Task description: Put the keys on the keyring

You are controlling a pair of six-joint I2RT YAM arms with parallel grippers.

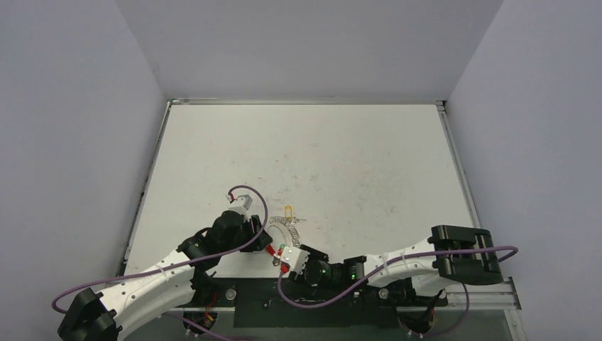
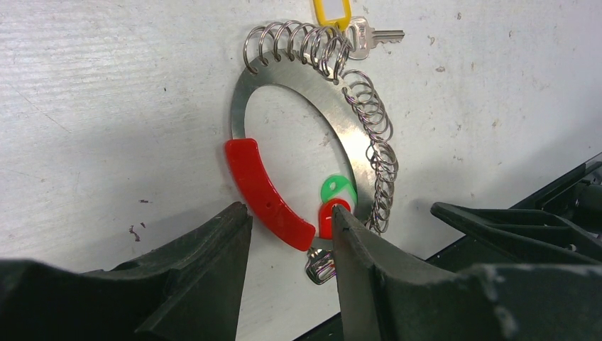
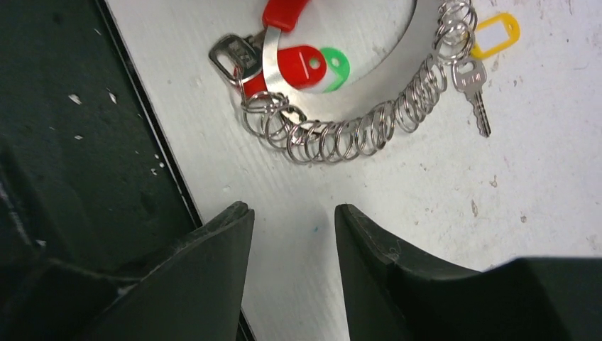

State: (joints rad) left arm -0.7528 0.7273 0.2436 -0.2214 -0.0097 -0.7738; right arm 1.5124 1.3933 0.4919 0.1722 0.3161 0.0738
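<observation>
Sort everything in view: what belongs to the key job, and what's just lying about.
Job:
- keyring
- yellow-tagged key
- red tag
- green tag
- small split rings

Just there:
- black mat
- purple cables

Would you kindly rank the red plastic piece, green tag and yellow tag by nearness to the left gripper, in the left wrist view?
1. red plastic piece, below the left gripper tips
2. green tag, slightly beyond, rightward
3. yellow tag, far end of keyring

Bright, even light casts soft shadows on the table (image 1: 355, 156); wrist views blur slightly at their near edges.
</observation>
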